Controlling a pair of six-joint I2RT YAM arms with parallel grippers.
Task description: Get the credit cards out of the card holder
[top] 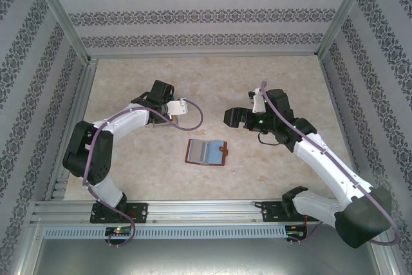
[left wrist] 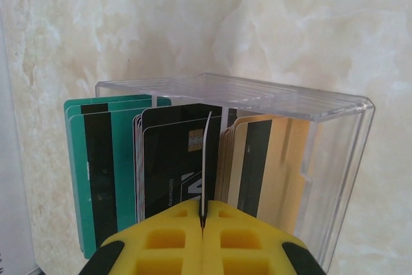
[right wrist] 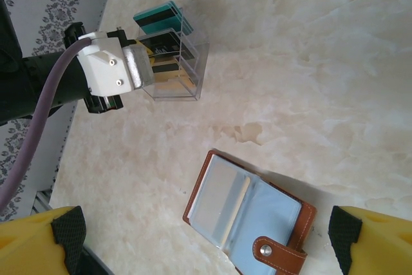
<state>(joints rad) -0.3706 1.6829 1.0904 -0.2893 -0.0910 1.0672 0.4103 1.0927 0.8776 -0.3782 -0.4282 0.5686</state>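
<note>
Credit cards (left wrist: 167, 159) sit mostly in a clear plastic box (left wrist: 335, 152) on the table (right wrist: 322, 62), on the left arm's side & apart from the card holder (right wrist: 248, 214). Teal stack at one end, black w/ white marks in the middle, tan-yellow at the other. They stand on edge, packed close, approx. upright.

Left gripper (left wrist: 203, 223) is clenched on a single card (left wrist: 206, 152), which we see edge-on as a thin white line at the mouth of the box, by the black stack. Right gripper (top: 235, 119) hangs w/ fingers spread wide, nothing in them, near the holder.

Card holder lies open & flat near the middle of the table. Its blue-grey sleeves look empty. A tan strip (right wrist: 237, 201) near the fold could be a card's edge or a sleeve divider; we can't tell.

Handling, our guess: cards are light, stiff but a bit springy, & slick. A pinch on the flat faces near a short edge seems best; a grab across the thin edges would likely slip. The holder is soft leather & light, so it prob. slides on the smooth top when a card is pulled. We'd pin its dark rim w/ one gripper while the other draws the card straight out along the sleeve.
</note>
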